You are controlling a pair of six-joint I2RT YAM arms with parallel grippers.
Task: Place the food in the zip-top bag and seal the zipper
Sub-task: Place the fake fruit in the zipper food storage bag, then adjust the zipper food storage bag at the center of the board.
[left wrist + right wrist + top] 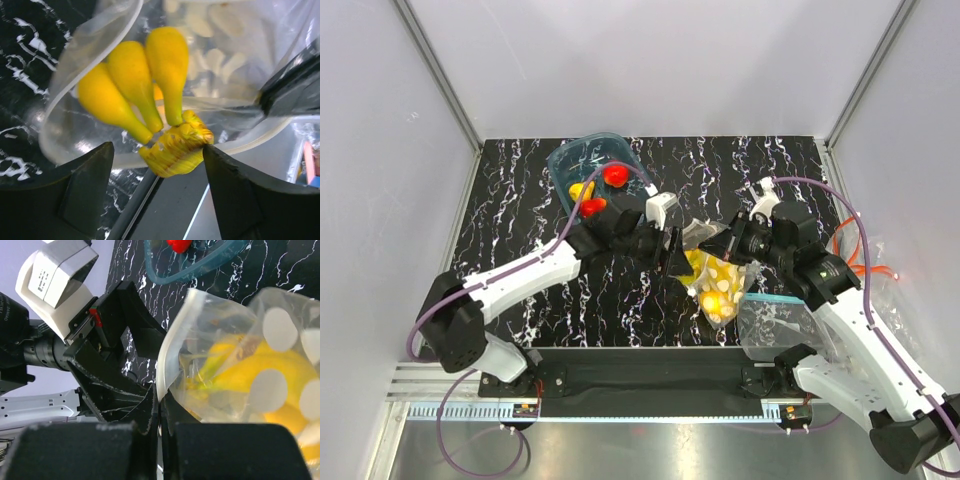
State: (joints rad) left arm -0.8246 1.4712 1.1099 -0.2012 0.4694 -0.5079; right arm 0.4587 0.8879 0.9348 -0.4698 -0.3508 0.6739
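Observation:
The polka-dot zip-top bag (725,290) hangs open at mid-table and holds yellow lemon-like pieces (718,298). My right gripper (160,410) is shut on the pale zipper strip (170,355) at the bag's mouth and holds it up. The yellow banana bunch (135,75) lies partly inside the mouth, its stem between the fingers of my left gripper (158,148). That gripper is open; the stem touches only the right finger (240,190). In the top view my left gripper (672,258) faces my right gripper (715,243) across the bag's mouth. Two red pieces (615,175) and a yellow one (578,190) lie in a bowl.
The teal-rimmed clear bowl (582,152) stands at the back, just behind the left arm, and shows in the right wrist view (200,270). A plain clear bag with a teal strip (775,320) lies at the front right. Clear bags with orange zipper strips lie beyond the right edge.

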